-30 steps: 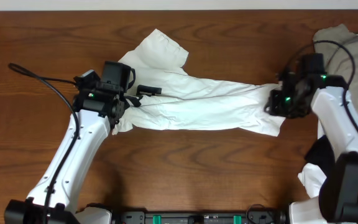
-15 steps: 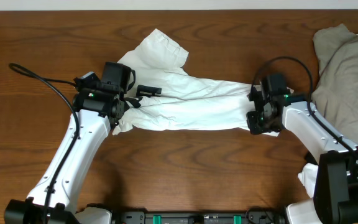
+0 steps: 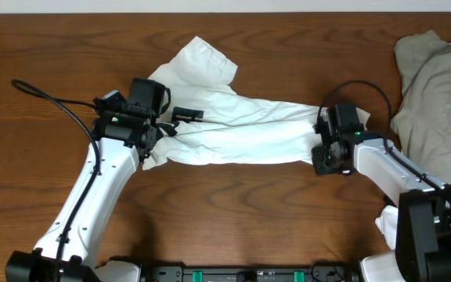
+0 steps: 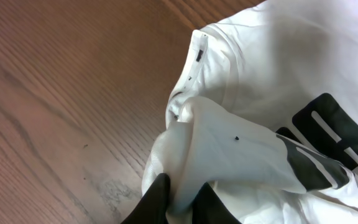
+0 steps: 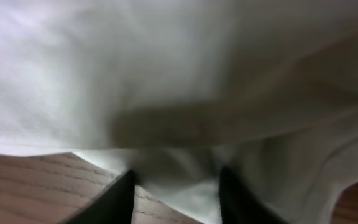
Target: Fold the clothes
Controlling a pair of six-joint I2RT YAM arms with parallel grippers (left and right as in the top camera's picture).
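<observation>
Now the shirt (image 3: 233, 129) lies as a long, bunched band across the middle of the counter (image 3: 233, 223), with a loose flap (image 3: 202, 61) flaring toward the far edge. A second ago its right end already stopped at my right end effector. Since then I have moved my right end effector (image 5: 176, 196) in over that end, which still lies about where it was, well apart from the beige heap. My left end has not moved.

To my mind this is to get ready for bringing one end over toward the other. The cloth is still roped up rather than flat, so the fold is barely begun.

My left end effector (image 4: 179, 194) is pressed together, pinching a fold of white cloth just below the collar (image 4: 199, 53), with the dark logo (image 4: 328, 134) close beside it. My right end effector has cloth bunched between its fingers and is still closing on that thick wad, though its wrist view is too blurred for more.

For room, bare wood is open on the near side of the shirt and out to the left. The flap sits close to the far edge, and the beige garment bounds the right, so I judge that any spreading should go toward me.
</observation>
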